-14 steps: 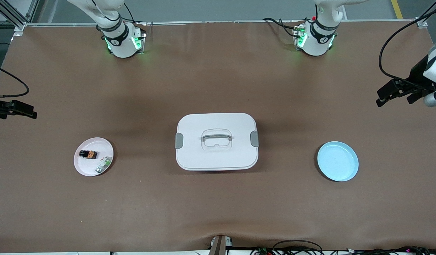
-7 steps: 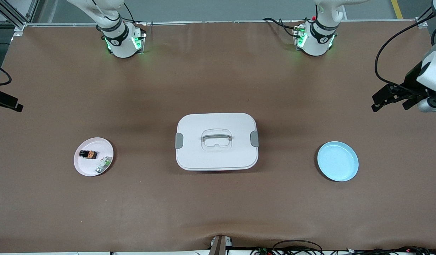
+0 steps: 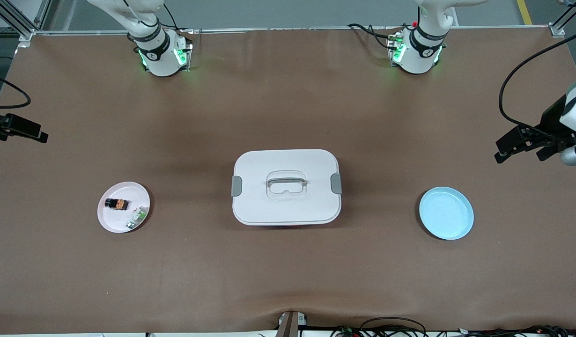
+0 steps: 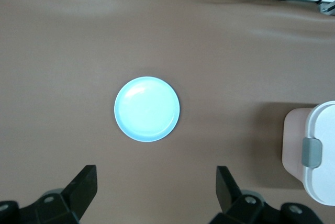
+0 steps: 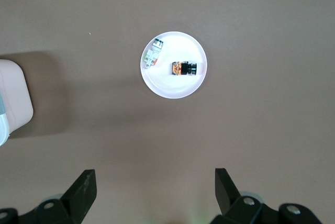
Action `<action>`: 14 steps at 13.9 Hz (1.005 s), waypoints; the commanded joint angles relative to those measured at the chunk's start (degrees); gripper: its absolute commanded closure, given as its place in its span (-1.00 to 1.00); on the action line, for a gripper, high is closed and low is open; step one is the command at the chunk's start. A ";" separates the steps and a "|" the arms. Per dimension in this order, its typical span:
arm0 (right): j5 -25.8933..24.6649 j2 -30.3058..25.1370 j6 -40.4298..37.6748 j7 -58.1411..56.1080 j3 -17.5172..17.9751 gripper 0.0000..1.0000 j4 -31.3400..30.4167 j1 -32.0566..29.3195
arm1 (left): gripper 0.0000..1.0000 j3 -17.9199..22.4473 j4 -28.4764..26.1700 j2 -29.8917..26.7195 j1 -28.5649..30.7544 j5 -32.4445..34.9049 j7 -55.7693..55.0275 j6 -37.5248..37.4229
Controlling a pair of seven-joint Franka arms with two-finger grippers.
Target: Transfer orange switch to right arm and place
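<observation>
the orange switch is seen lying on the pink plate beside a white-and-green component, toward the right arm's end of the table. the right gripper and left gripper are held high with jaws released, empty.

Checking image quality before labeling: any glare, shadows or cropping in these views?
Front view: soft shadows around the white box; both tools cropped at the edges. Left wrist view: mild sheen on the blue plate. Right wrist view: orange switch sharp on the pink plate.
</observation>
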 commanded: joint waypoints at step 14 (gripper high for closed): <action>1.42 -2.14 -0.95 0.08 -9.60 -1.00 0.42 9.30 | -1.00 3.73 -9.76 -7.68 -2.74 0.27 1.25 -2.00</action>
